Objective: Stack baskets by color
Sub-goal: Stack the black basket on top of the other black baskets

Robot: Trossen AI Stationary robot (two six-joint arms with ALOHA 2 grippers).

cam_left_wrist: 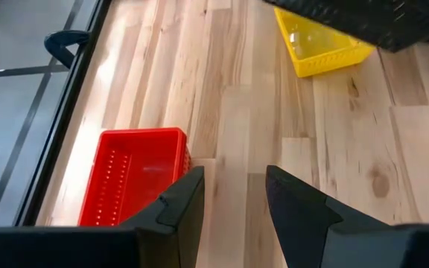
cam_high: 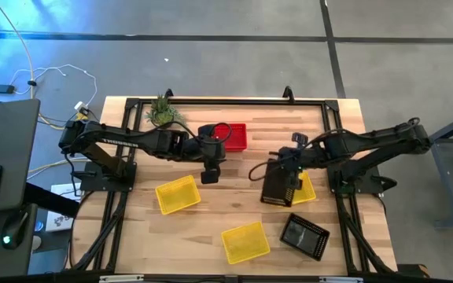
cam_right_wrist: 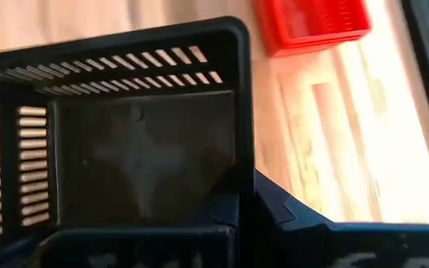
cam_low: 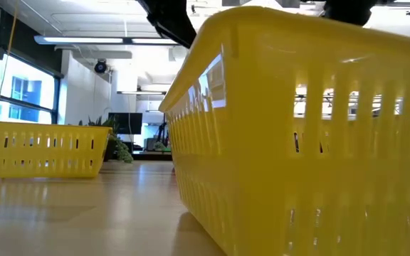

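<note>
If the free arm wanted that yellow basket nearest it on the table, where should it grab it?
Probably by the rim. The yellow basket sits upright with its mouth open to the ceiling and lies a bit askew, with bare wood all round. The left gripper, open and empty, could come straight down, turn to match the slant, and close one finger inside and one outside a long wall.

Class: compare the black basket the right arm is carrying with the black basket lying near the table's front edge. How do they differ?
The carried black basket is gripped by the right tool above a yellow basket; the front black basket rests on the table, touched by no tool. Both are black with slotted sides.
</note>
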